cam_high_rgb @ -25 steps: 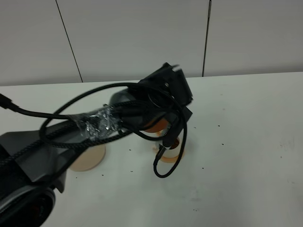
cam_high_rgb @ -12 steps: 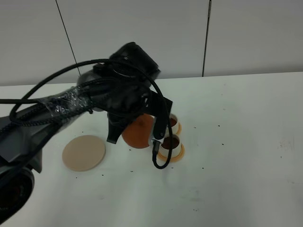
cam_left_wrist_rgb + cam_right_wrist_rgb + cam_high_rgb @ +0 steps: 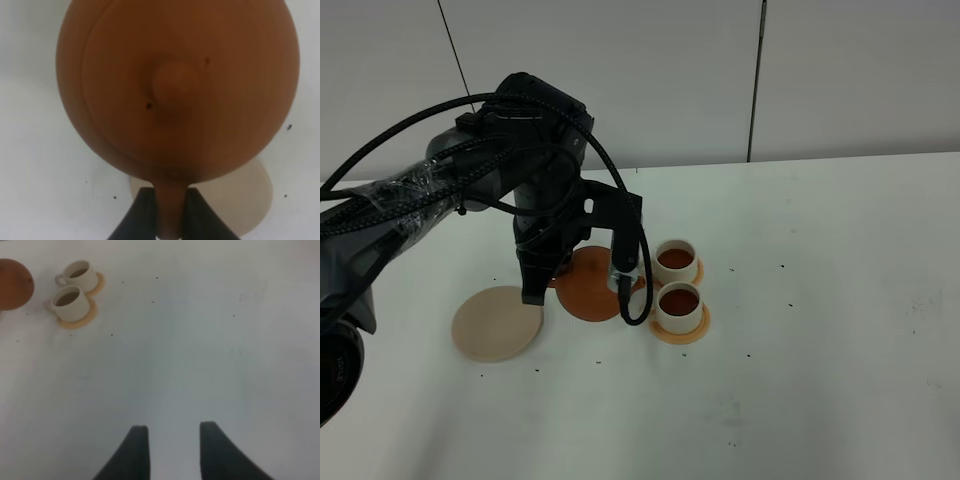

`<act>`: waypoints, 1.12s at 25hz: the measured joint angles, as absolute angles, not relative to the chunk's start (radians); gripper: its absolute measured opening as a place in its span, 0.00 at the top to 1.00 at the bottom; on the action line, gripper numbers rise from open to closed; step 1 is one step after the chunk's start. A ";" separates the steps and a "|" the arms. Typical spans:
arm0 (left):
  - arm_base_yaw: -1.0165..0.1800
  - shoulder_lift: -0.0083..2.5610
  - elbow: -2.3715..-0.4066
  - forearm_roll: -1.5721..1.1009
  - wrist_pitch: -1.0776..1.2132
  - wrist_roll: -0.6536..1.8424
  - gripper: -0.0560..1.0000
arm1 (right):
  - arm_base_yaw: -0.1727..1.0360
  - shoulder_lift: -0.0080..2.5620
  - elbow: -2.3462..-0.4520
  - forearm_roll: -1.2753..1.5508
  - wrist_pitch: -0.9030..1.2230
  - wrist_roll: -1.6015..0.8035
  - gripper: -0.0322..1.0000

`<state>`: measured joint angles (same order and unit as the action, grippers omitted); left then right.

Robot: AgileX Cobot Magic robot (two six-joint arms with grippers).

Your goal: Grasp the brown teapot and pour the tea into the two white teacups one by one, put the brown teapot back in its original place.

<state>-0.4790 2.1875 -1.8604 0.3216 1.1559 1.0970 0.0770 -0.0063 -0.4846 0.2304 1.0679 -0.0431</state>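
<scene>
While both white teacups already hold dark tea, the pouring part looks finished and only the return of the pot seems left. Nearest the high camera, the round beige plate [image 3: 497, 322] lies bare on the white table [image 3: 820, 300], waiting for the pot. Just beyond and beside it, the left gripper [image 3: 167, 220] has its jaws pinched tight on the loop handle of the brown teapot [image 3: 592, 285], carrying it upright between plate and cups, so nothing more spills. To the right of the pot stand the nearer teacup [image 3: 679, 305] and the farther teacup [image 3: 675, 260], each on an orange coaster, close together. Well off to the right, the right gripper [image 3: 170, 450] hangs over bare table, jaws apart, holding nothing, kept clear of the work.
</scene>
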 joint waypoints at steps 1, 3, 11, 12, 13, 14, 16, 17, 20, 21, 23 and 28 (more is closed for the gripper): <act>-0.477 2.194 -1.860 0.321 1.151 1.101 0.78 | 0.077 -0.006 -0.485 0.230 1.068 -0.043 0.74; -0.472 2.209 -1.860 0.321 1.136 1.108 0.78 | 0.077 -0.006 -0.485 0.230 1.068 -0.043 0.74; -0.470 2.260 -1.860 0.315 1.063 1.122 0.78 | 0.077 -0.006 -0.485 0.230 1.068 -0.043 0.74; -0.470 2.261 -1.860 0.314 1.058 1.122 0.78 | 0.077 -0.006 -0.485 0.230 1.068 -0.043 0.74; -0.469 2.261 -1.860 0.314 1.052 1.123 0.78 | 0.077 -0.006 -0.485 0.230 1.068 -0.043 0.74; -0.467 2.261 -1.860 0.311 1.047 1.123 0.78 | 0.077 -0.006 -0.485 0.230 1.068 -0.043 0.74; -0.457 2.261 -1.860 0.290 1.045 1.124 0.78 | 0.077 -0.006 -0.485 0.230 1.068 -0.043 0.74; -0.450 2.261 -1.860 0.270 1.045 1.128 0.78 | 0.077 -0.006 -0.485 0.230 1.068 -0.043 0.74; -0.426 2.261 -1.860 0.215 1.047 1.145 0.78 | 0.077 -0.006 -0.485 0.230 1.068 -0.043 0.74; -0.418 2.261 -1.860 0.201 1.046 1.149 0.78 | 0.077 -0.006 -0.485 0.230 1.068 -0.043 0.74; -0.409 2.261 -1.860 0.190 1.046 1.151 0.78 | 0.077 -0.006 -0.485 0.230 1.068 -0.043 0.74; -0.407 2.261 -1.860 0.188 1.045 1.157 0.78 | 0.077 -0.006 -0.485 0.230 1.068 -0.043 0.74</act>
<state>-0.4074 2.2609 -1.8604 0.1878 1.0454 1.1567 0.0770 -0.0063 -0.4846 0.2304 1.0679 -0.0431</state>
